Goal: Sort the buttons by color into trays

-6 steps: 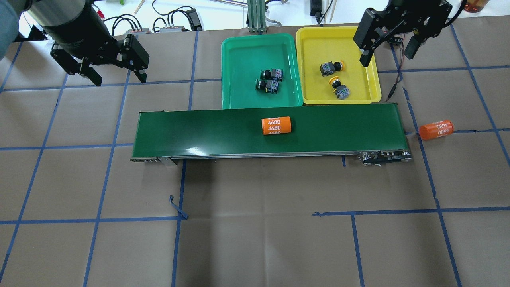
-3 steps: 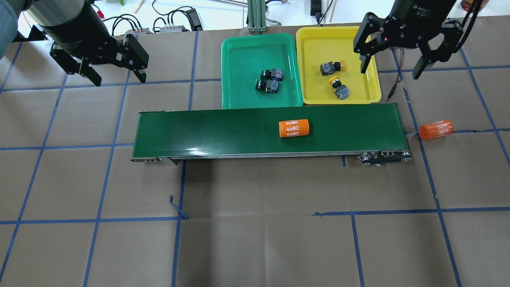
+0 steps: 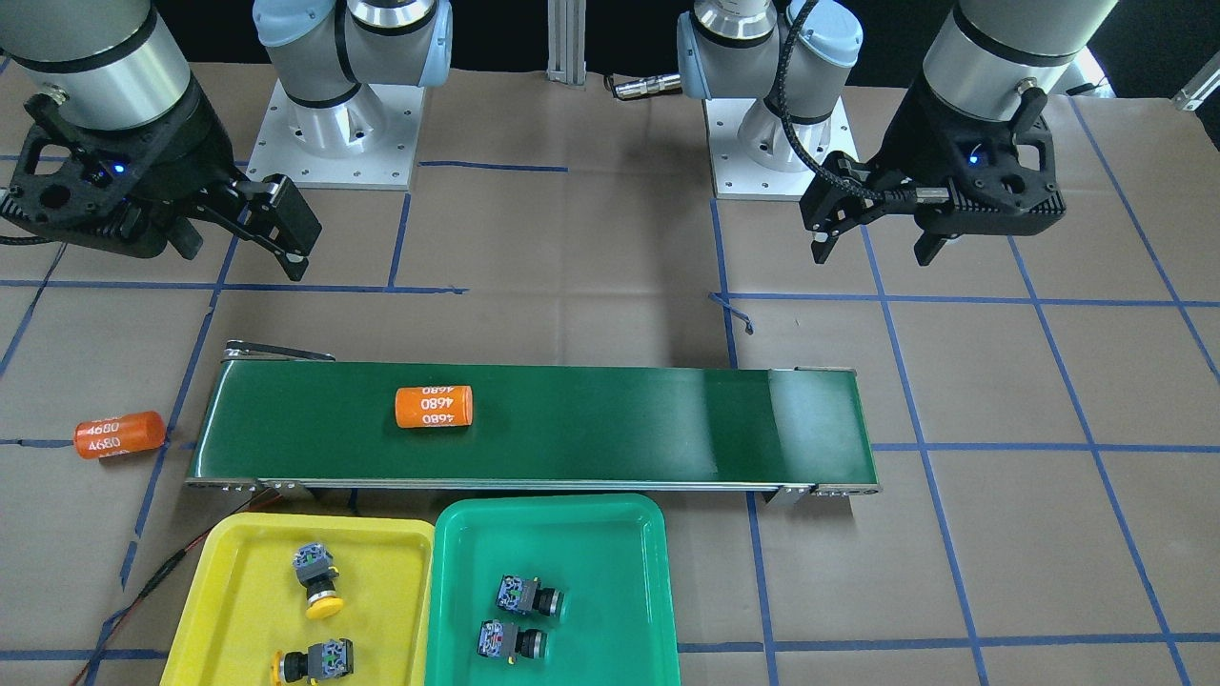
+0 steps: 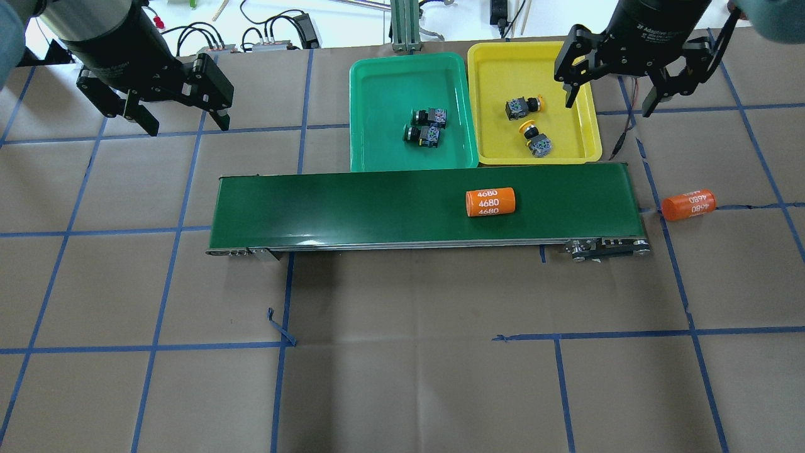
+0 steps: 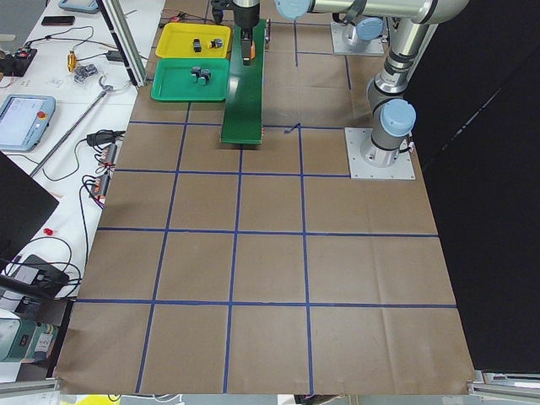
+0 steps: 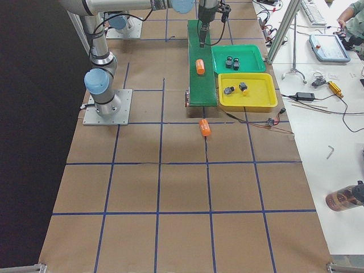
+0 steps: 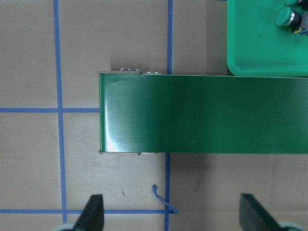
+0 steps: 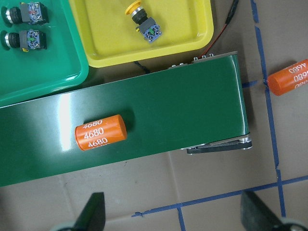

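Left pincer point(image 4: 187, 124) spread wide, empty, hanging toward the far left corner of the table point(image 4: 409, 377). Right pincer point(image 4: 609, 106) gaping too, nothing held, above the near side of the belt toward its right end. Two yellow-capped buttons point(image 4: 523, 107) lie in the yellow tray, two green-capped buttons point(image 4: 429, 117) in the green tray point(image 4: 377, 69) alongside. One orange cylinder point(image 4: 490, 202) lies on the belt point(image 4: 346, 207).

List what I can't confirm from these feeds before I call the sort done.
- Left wrist view: the green tray runs off the top and right edges; a green button shows only partly at the corner.
- Right wrist view: the yellow tray is cut by the top edge; one yellow button shows, the other is out of frame.
- Exterior left view: the buttons are too small to tell cap colours.
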You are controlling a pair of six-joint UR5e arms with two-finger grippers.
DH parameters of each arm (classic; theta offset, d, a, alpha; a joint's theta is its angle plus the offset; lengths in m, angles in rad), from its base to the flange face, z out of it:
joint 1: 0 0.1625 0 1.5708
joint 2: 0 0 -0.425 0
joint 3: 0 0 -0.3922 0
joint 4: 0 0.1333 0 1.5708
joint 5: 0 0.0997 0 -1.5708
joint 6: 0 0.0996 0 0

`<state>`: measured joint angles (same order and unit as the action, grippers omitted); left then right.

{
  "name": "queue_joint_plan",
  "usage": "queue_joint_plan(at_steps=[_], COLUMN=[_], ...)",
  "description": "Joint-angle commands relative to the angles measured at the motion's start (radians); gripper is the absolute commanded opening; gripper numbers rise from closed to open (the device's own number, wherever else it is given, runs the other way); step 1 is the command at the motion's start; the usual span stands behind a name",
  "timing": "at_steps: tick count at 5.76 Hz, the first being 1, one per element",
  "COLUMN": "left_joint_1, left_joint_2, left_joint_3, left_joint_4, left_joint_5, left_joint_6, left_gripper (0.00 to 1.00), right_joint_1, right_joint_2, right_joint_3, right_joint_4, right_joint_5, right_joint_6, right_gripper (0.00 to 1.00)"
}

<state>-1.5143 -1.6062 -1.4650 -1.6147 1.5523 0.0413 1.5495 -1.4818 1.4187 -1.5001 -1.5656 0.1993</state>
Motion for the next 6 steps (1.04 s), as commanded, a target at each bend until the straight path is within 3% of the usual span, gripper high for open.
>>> queue_joint_plan(at_steps=[1, 6], left_joint_1=[-0.001, -0.001], left_joint_2=[0.0, 0.002], left_joint_3=[-0.002, -0.005], left_joint_4=[-0.001, 0.001], left_joint_5=[0.0, 0.0], left_joint_6=[0.0, 0.0], left_gripper=[0.99, 0.99], right_joint_1=[0.003, 0.021], right_joint_2=[-0.002, -0.008], right_joint_3=[0.002, 0.002], right_joint_4=[0.015, 0.052], right_joint_5=[0.007, 0.009], right_joint_6=[0.0, -0.015], right_gripper=[1.0, 1.0])
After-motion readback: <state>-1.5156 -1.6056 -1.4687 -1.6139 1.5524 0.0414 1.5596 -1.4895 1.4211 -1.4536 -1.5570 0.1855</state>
